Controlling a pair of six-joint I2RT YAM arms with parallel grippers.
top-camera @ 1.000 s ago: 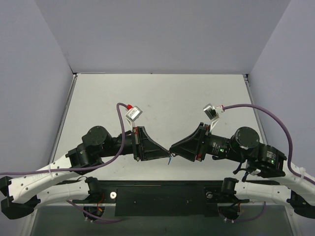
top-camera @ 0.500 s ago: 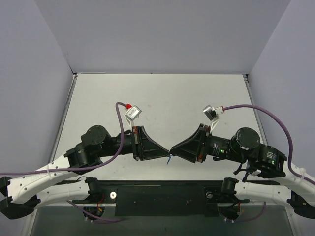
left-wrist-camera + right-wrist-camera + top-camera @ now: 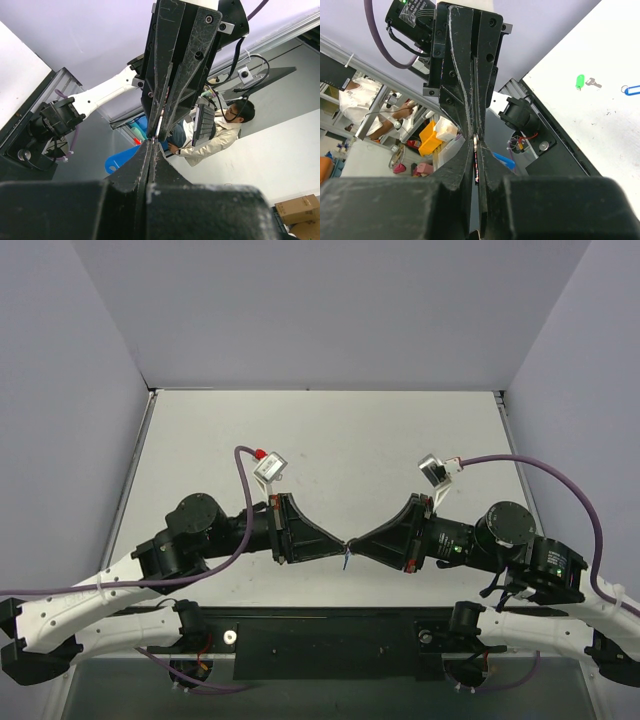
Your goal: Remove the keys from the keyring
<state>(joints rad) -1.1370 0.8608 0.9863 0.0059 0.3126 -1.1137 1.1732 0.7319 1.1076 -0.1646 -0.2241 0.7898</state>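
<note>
My left gripper (image 3: 338, 543) and right gripper (image 3: 352, 543) meet tip to tip above the table's near edge. The blue tag of the keyring (image 3: 345, 560) hangs just below where they meet. It shows in the left wrist view (image 3: 119, 161) beside the shut left gripper (image 3: 151, 143), which pinches the thin ring. In the right wrist view the right gripper (image 3: 476, 141) is shut on a thin silver key (image 3: 477, 146) seen edge-on, with the blue tag (image 3: 504, 161) beyond it.
The right wrist view shows a green tag (image 3: 579, 81) with a small key (image 3: 593, 83) and another blue tag (image 3: 631, 90) lying on the white table (image 3: 600, 130). Grey walls close the table on three sides. A black rail (image 3: 330, 635) runs along the near edge.
The right arm has drawn a little to the right and its wrist has shifted. The two grippers stay tip to tip with the blue tag hanging below.
</note>
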